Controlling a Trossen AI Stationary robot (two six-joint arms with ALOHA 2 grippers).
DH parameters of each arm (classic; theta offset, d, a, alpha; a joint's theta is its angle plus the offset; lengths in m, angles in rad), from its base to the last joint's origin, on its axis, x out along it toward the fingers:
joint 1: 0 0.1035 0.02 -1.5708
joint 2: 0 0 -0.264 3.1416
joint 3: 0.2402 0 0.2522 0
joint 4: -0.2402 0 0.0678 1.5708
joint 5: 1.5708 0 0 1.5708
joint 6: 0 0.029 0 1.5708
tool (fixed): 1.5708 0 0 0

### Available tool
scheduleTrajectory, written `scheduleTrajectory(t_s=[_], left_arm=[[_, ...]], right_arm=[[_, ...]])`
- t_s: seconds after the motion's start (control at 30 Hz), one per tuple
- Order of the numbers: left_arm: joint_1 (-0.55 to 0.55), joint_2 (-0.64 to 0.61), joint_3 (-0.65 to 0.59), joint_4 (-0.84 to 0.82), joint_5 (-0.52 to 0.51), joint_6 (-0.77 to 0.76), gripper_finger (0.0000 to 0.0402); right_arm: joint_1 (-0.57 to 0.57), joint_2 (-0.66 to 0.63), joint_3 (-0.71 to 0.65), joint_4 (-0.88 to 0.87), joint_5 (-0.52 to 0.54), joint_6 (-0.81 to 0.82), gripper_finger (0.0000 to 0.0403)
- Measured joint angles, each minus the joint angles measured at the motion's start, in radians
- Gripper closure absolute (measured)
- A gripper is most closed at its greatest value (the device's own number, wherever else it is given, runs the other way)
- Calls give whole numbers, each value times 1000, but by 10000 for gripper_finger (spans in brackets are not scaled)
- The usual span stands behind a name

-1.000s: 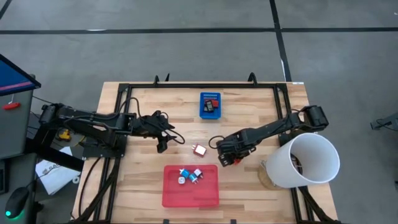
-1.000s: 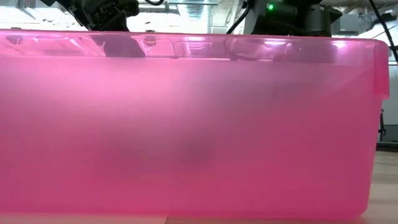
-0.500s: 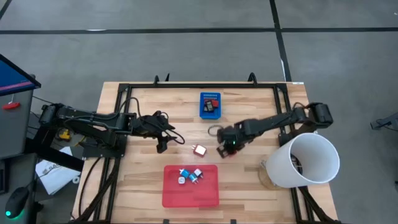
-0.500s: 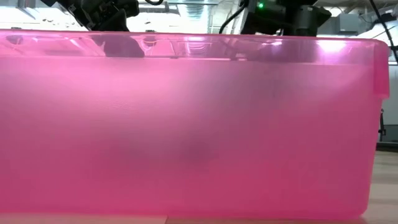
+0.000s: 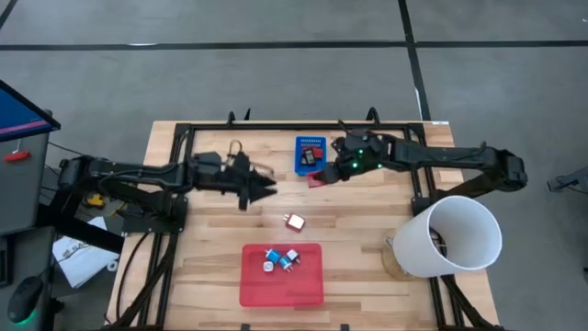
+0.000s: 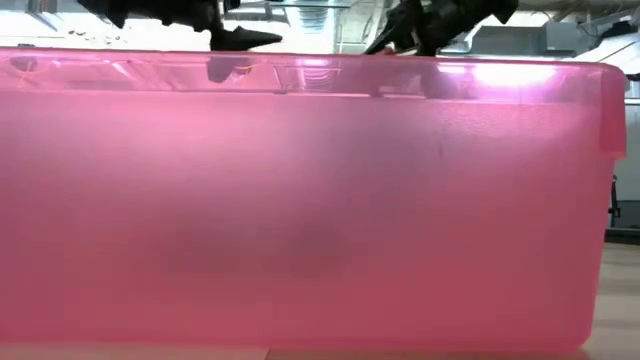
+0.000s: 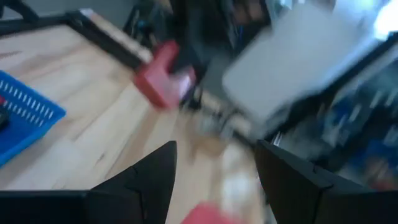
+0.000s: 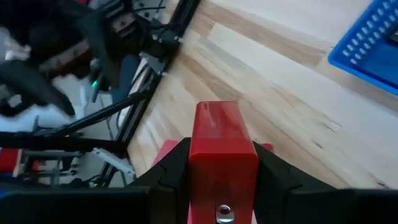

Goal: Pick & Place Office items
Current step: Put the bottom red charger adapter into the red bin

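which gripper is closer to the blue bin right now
Right. The right gripper, shut on a red item, sits just beside the blue bin on its right-arm side. The left gripper is open and farther off toward the left arm.

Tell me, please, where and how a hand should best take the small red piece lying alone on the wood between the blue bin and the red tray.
Probably from straight above: the red piece lies low with bare table around it, so fingers could close across its short sides.
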Motion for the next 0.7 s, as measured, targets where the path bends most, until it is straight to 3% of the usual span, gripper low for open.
scheduleTrajectory(t_s=[0.07, 0.13, 0.23, 0.37, 0.47, 0.7], left_arm=[[33, 8, -19, 87, 5, -82, 189], [41, 18, -38, 168, 4, -63, 189], [4, 38, -36, 261, -31, 178, 189], [-81, 48, -24, 263, -232, 592, 187], [-121, 48, -24, 264, -335, 790, 177], [-114, 48, -24, 343, -353, 817, 127]], right_arm=[[7, 2, 0, 37, -12, -3, 295], [19, 2, -2, 73, -24, -4, 295], [37, 20, 0, 179, -55, 24, 295], [46, 40, -1, 298, -86, 89, 295], [48, 41, -1, 393, -88, 136, 295], [48, 81, 0, 571, -137, 210, 295]])
